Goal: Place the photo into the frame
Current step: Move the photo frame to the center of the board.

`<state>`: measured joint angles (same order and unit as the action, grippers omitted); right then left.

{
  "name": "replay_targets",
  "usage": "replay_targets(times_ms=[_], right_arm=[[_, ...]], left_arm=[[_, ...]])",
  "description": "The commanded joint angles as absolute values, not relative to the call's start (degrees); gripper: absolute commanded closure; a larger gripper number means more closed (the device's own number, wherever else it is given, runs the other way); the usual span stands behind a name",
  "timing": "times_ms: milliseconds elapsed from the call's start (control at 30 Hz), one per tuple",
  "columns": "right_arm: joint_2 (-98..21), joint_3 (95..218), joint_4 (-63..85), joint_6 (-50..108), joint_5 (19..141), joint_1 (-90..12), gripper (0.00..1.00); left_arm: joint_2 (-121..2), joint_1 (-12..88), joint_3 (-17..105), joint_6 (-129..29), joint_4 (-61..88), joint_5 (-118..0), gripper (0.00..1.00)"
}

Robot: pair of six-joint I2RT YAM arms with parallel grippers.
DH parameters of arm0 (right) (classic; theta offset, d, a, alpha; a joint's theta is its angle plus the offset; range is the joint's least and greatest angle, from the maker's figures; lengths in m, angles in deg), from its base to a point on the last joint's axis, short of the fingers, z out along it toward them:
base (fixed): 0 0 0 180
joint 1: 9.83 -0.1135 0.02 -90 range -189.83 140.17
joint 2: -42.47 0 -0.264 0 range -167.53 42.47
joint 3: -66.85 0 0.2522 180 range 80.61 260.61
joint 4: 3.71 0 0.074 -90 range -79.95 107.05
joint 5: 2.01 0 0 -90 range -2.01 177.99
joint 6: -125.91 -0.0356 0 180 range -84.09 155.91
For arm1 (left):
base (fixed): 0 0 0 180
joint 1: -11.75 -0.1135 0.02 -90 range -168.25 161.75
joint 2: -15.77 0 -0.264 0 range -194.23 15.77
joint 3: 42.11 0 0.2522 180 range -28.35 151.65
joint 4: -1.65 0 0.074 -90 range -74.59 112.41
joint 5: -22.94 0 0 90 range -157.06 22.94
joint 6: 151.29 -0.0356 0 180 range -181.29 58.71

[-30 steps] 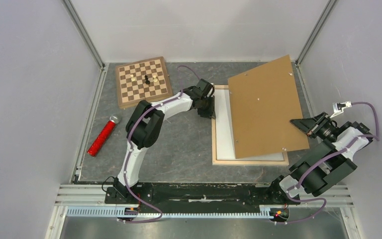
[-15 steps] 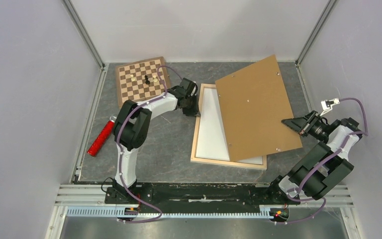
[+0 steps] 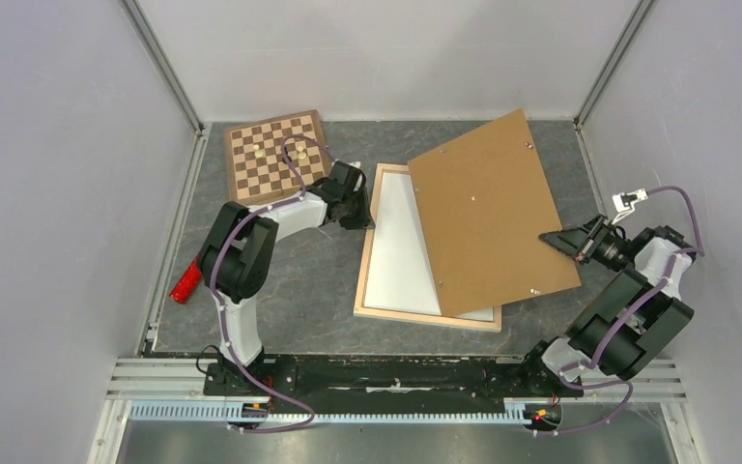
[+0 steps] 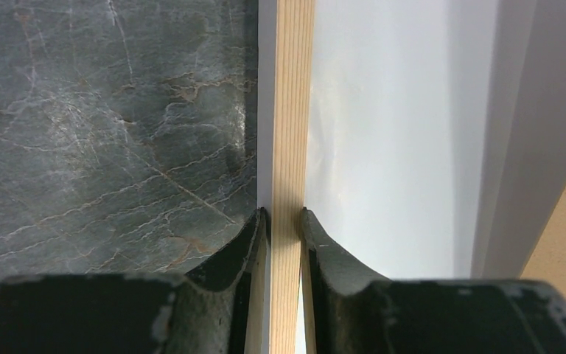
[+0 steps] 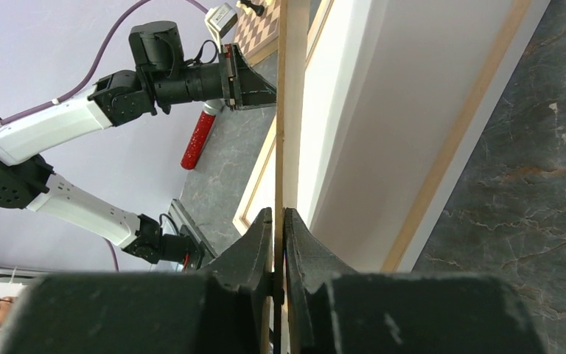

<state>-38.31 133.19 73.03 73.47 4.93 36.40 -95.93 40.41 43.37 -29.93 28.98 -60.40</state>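
The frame (image 3: pixel 425 318), thin light wooden bars, lies flat on the grey table. My left gripper (image 3: pixel 356 207) is shut on its left bar (image 4: pixel 292 110), one finger on each side (image 4: pixel 286 214). A plain white sheet (image 3: pixel 401 246) fills the frame; it looks like the photo's back, and no printed side shows. My right gripper (image 3: pixel 556 240) is shut on the right edge of the brown backing board (image 3: pixel 488 208). The board hangs tilted over the frame's right half. In the right wrist view the board's thin edge (image 5: pixel 290 88) runs between my shut jaws (image 5: pixel 278 214).
A chessboard (image 3: pixel 278 159) with a few pieces sits at the back left, close to my left arm. A red cylinder (image 3: pixel 185 281) lies at the left, partly behind that arm. Grey walls enclose the table; a metal rail (image 3: pixel 396 372) runs along the near edge.
The frame has slid left and turned slightly, pulled by my left gripper. My right gripper and the brown board have moved left with it.
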Motion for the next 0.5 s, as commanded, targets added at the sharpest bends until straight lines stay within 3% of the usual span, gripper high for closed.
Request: replay_targets(times_ms=[0,467], right_arm=[[-39.84,132.44,77.74,79.72,-0.71,35.20,1.00],[-47.28,126.30,82.28,99.50,-0.60,32.89,1.00]], left_arm=[[-95.21,40.15,39.55,-26.49,28.58,-64.23,0.98],[-96.27,41.97,37.66,-21.12,27.10,-63.72,0.98]])
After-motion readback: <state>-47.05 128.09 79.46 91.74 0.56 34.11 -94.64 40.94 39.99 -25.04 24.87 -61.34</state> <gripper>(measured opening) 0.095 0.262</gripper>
